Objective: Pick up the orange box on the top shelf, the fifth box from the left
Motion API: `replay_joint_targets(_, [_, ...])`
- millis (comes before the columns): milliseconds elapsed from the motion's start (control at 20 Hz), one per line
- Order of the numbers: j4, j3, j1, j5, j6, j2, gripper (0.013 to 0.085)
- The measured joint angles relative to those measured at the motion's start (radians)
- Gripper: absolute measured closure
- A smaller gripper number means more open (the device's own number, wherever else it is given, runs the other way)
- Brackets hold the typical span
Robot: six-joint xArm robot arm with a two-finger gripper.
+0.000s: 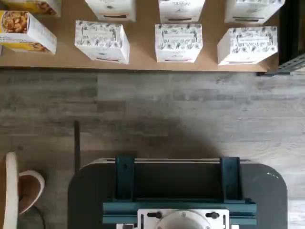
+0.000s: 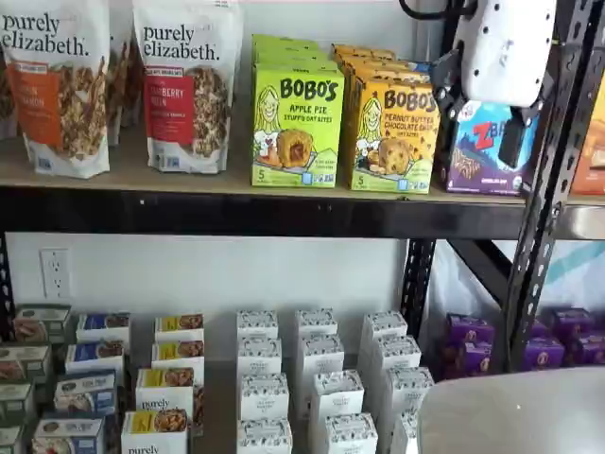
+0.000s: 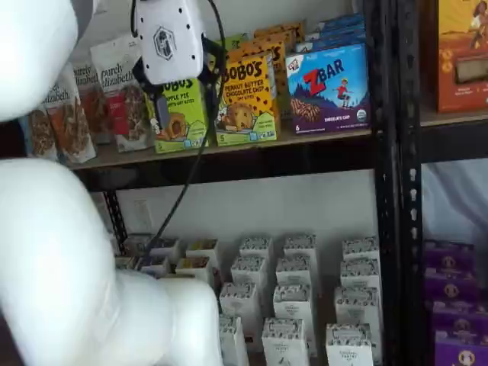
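On the top shelf (image 2: pixel 217 210), the orange box (image 2: pixel 394 134) stands upright between a lime-green Bobo's box (image 2: pixel 297 125) on its left and a blue ZBar box (image 2: pixel 487 147) on its right — seen in both shelf views. Near the shelf front hangs the white-bodied pincer (image 3: pixel 183 90), clear of the boxes; its black fingers are apart.

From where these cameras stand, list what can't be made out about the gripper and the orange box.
- Gripper: open or shut cannot be told from the wrist view; in both shelf views its white body leaves the black fingers in sight.
- Orange box: its back is hidden in both shelf views.
- Wrist view: shows neither the orange box nor the top shelf, but white cartons below.
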Motion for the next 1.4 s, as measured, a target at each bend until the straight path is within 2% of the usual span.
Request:
replay_joint_targets(100, [-0.041,0.005,0.038,-0.01,0.019,-0.005,0.013])
replay_joint_targets(150, [-0.048,0.005,0.044,-0.011,0.022,-0.006,0.013])
replay_joint_targets(650, [-0.062,0.016,0.071,-0.036,0.046,-0.002,0.013])
replay_joint_targets(1100, [-0.049,0.026,0.065,-0.132,0.048,0.044,0.013])
replay_joint_targets(1400, [-0.047,0.02,0.044,-0.21,0.029,0.096,0.013])
